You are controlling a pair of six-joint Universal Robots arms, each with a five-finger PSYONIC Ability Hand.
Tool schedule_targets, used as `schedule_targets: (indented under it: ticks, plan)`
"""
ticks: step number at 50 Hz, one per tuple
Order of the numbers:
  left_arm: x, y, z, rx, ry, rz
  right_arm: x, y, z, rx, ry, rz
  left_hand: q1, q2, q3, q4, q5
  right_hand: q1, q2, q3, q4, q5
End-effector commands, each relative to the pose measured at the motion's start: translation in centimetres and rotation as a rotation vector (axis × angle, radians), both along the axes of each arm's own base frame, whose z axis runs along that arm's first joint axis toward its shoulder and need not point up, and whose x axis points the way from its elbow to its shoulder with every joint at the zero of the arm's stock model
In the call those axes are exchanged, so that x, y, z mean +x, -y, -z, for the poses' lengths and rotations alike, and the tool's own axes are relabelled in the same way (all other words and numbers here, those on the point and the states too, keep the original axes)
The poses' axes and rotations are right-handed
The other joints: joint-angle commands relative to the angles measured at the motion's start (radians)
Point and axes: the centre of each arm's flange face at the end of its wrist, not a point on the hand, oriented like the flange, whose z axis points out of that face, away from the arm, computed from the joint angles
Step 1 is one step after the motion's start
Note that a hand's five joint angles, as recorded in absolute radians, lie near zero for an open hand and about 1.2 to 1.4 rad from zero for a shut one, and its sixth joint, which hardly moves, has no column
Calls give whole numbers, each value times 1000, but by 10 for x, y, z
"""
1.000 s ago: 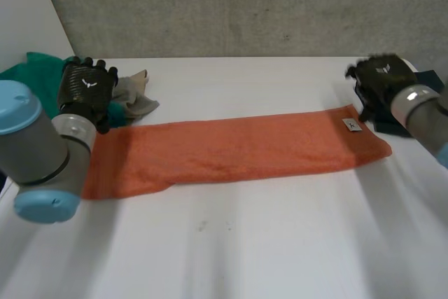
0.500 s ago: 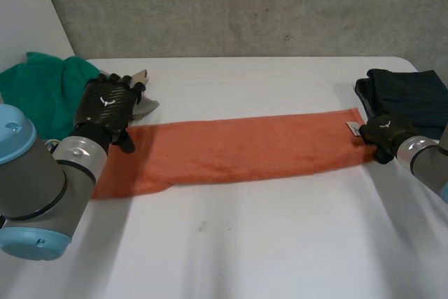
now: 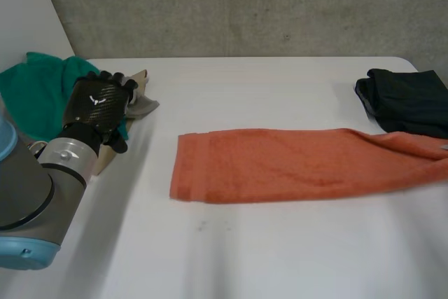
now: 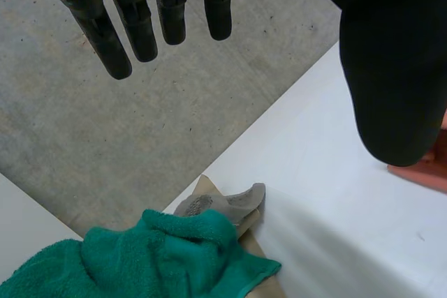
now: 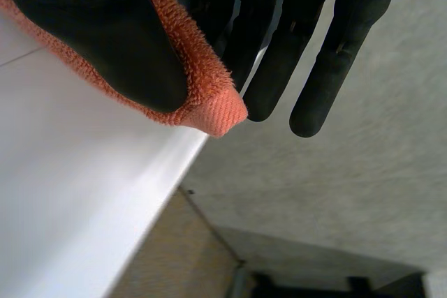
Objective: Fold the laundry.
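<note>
Pinching orange towel [image 5: 202, 95] corner | right hand [image 5: 91, 40] fingers [image 5: 335, 40], thumb

The long orange terry towel [image 3: 294, 162] lies on the white tabletop [image 3: 280, 257], apart from the left hand [image 3: 98, 103]; a crumpled green cloth [image 3: 35, 92] lies beside that hand.

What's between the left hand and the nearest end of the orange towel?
Only bare white table, as the head view shows. The left hand is by the green cloth, apart from the orange towel.
</note>
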Motion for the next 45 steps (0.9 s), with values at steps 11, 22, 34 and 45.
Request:
schedule_targets:
  ticks: [11, 22, 34, 45]
  plan:
    - [8, -8, -7, -17, -6, -18, 273, -84, -61, -327, -17, -742, -34, -25, -38, -25, -15, 288, 218, 210, 200, 222]
    - [11, -10, -5, -8, -3, -24, 411, -212, 28, -279, 63, -1274, -40, -31, -44, -30, -21, 288, 218, 210, 200, 222]
    - [8, -7, -10, -30, -10, -13, 410, -228, 51, -188, 78, -1201, -43, -34, -47, -33, -24, -933, -1004, -1011, -1021, -1000]
    - [-46, -19, -22, -76, -54, 151, 329, -183, -35, -60, 604, -828, -46, -37, -50, -36, -27, -933, -1004, -1011, -1021, -1000]
